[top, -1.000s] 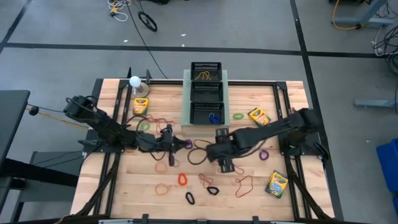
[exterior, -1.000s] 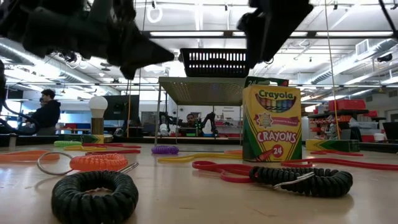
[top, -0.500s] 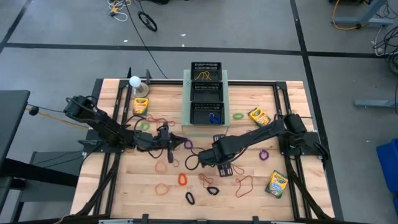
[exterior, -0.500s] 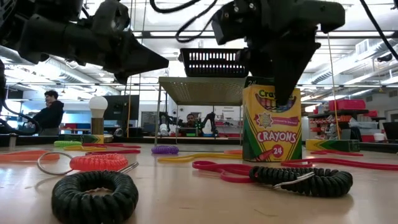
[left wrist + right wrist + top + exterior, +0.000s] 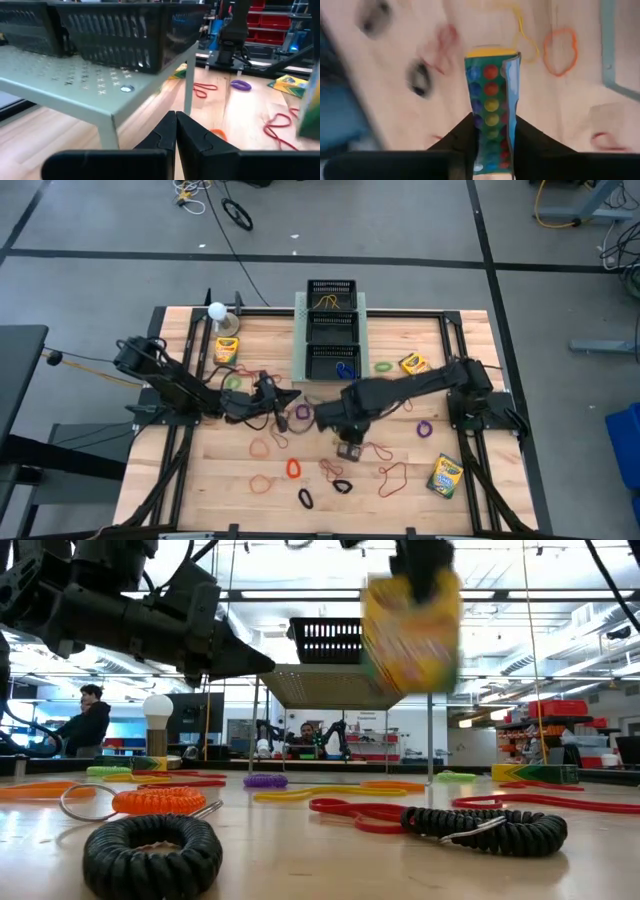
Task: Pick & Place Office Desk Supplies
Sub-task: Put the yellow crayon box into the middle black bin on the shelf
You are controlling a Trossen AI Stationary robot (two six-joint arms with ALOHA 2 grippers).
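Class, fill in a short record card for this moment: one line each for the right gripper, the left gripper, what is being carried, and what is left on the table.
Right gripper: shut on a crayon box, lifted clear of the table
Left gripper: shut, empty, beside the pale-green stand
Carried item: the crayon box, blurred in the low view
On the table: scattered rubber bands, coiled black loops, other crayon boxes
On the stand: black mesh trays

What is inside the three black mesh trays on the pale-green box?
Far tray: orange bands. Near tray: a blue band. Middle tray: nothing visible; mesh walls may hide more.
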